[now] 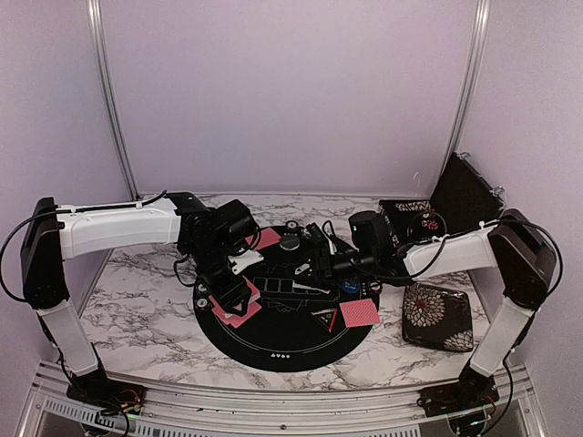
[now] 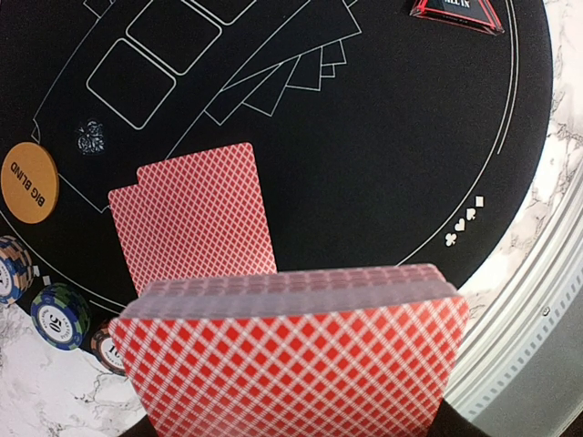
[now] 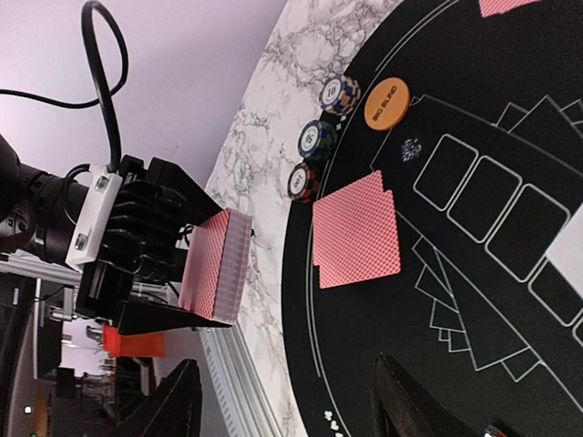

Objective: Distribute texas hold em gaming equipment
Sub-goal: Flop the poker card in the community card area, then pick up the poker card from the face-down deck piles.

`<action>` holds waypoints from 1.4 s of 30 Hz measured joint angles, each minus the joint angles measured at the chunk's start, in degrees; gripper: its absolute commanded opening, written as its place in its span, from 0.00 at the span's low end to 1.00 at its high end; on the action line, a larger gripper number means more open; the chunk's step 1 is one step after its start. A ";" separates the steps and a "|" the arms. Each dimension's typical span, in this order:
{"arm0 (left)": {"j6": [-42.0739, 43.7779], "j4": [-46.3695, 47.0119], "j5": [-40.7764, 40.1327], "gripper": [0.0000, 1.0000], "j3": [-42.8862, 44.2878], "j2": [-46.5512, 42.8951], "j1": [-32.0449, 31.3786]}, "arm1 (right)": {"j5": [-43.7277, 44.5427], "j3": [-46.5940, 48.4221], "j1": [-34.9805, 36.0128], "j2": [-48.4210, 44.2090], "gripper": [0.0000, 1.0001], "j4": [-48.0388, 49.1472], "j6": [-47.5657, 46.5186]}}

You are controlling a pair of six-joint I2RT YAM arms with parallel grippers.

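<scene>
The card deck (image 2: 291,364) is clamped in the left gripper (image 1: 233,293); two overlapped cards (image 2: 196,218) are laid on the mat (image 2: 392,164) near the orange button (image 2: 27,182). The fingers of the right gripper (image 3: 301,410) are held apart.

You are looking into a booth where pale lilac walls (image 1: 291,91) are enclosing a grey-veined white marble worktop (image 1: 137,291); metal posts (image 1: 107,91) are running up the back corners, and an aluminium rail (image 1: 273,401) is lining the near edge

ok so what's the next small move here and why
Probably ease the open right pincer toward the deck to draw the top card. The left pincer holds the deck near the mat's edge, and two cards already lie at that seat.
</scene>
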 measured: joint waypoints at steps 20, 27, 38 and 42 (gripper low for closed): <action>0.00 0.00 0.04 0.55 0.00 0.00 0.00 | -7.54 0.09 4.33 13.44 0.62 22.05 20.72; 0.00 0.00 0.04 0.55 0.00 0.00 0.00 | -8.31 0.98 5.35 16.39 0.62 29.38 26.10; 0.00 0.00 0.04 0.55 0.00 0.00 0.00 | -8.57 3.52 6.64 18.88 0.60 35.04 31.58; 0.00 0.02 0.04 0.55 -0.04 0.00 0.00 | -8.57 4.90 6.97 20.20 0.59 35.54 32.20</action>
